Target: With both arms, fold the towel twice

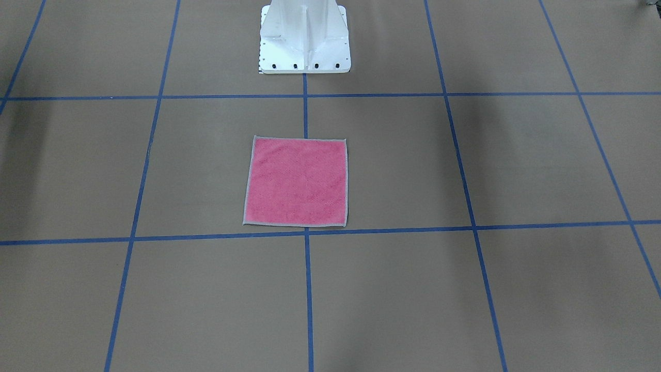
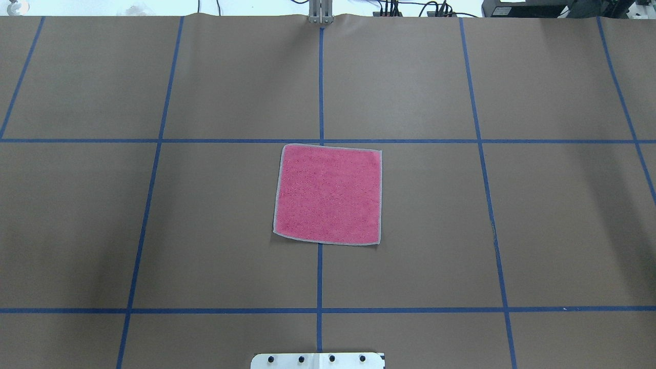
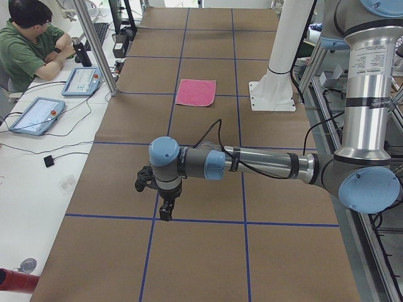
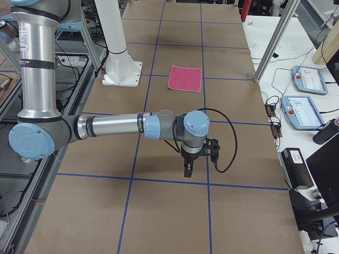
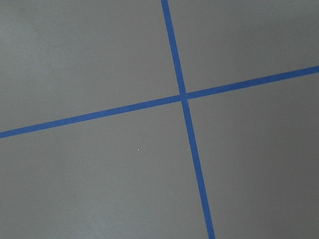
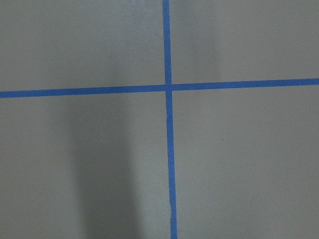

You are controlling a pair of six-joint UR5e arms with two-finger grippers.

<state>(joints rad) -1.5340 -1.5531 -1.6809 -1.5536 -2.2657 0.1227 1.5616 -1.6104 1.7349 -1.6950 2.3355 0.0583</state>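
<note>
1. Take the white pedestal base [image 1: 304, 39] as your landmark. The towel [image 1: 297, 181] lies flat on the brown table [image 1: 516, 165] in front of it, on your side, clearly apart from its foot.
2. The towel is unfolded and square, pink face up, with the light grey edging showing all round.
3. It straddles the blue tape line [image 1: 305, 111] that runs out from the middle of the pedestal base, with a little more cloth on the robot's right of that line. Its edge farthest from the base sits just beside a crossing tape line, not on it.
4. The left arm [image 3: 264, 165] reaches out level over the table, well to the robot's left of the pedestal base. The left gripper [image 3: 165, 212] points down above the paper, well apart from the towel.
5. The right arm [image 4: 111, 127] does the same on the base's other side. The right gripper [image 4: 188, 170] points down above the table, also well apart from the towel.
6. You see both grippers only from the side cameras, so you cannot tell how wide their fingers stand.
7. Each wrist camera shows only brown paper and a tape cross [image 5: 183, 95].
8. Across the table from the pedestal base, an operator [image 3: 28, 41] in a green shirt sits at a white desk with two tablets [image 3: 34, 115].
</note>
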